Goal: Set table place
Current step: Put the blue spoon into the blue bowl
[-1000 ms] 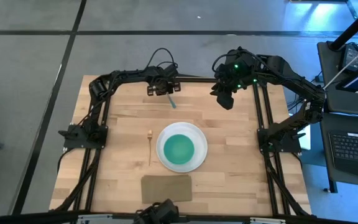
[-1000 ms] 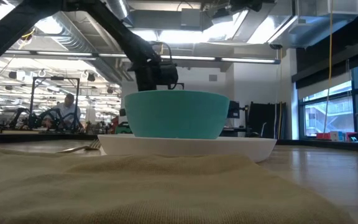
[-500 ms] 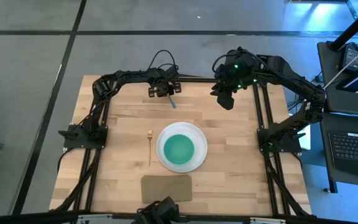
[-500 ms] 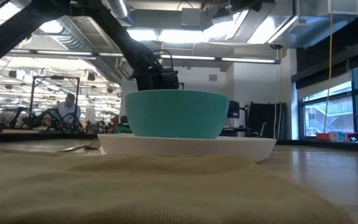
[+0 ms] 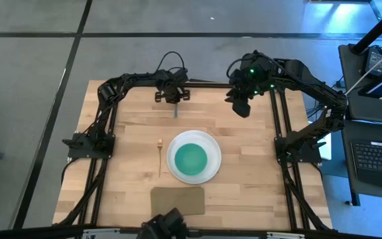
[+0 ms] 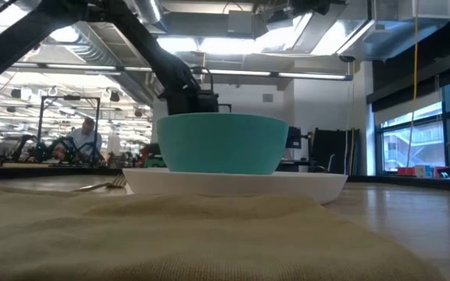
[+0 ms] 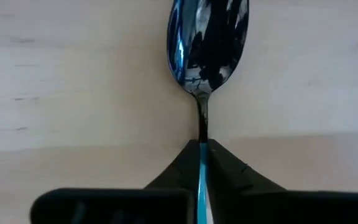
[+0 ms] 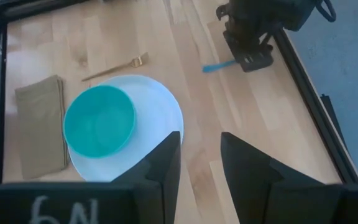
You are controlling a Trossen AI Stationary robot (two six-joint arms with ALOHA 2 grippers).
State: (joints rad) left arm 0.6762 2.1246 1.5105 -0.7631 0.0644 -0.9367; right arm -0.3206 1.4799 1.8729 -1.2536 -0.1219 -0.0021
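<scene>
The dark metal spoon point(image 7: 209, 40) lies flat on the wooden table point(image 5: 111, 139) near its far edge, its bowl toward the far edge. My left gripper point(image 5: 173, 98) stands over it, shut on its handle. The white plate point(image 5: 211, 143) sits mid-table with the teal bowl point(image 5: 191, 158) on it. The pale fork point(image 5: 160, 156) lies just left of the plate. My right gripper point(image 8: 199, 140) hangs open over the far right of the table, touching nothing. My left gripper pinches the spoon's thin handle point(image 7: 202, 134) between its two fingers point(image 7: 229, 171), just behind the neck. The fingers come from above. The handle runs out from between them toward the table's near edge. The spoon lies on the table.
A tan cloth mat point(image 5: 178, 200) lies at the near edge, in front of the plate. Black frame rails point(image 5: 101, 166) run along both sides of the table. Bare wood lies right of the plate. A person sits far off in the room point(image 6: 84, 136).
My left gripper has shut on the spoon's handle. The spoon, which lay slanted toward the right, has turned and its handle now points straight toward the near edge, still on the table.
</scene>
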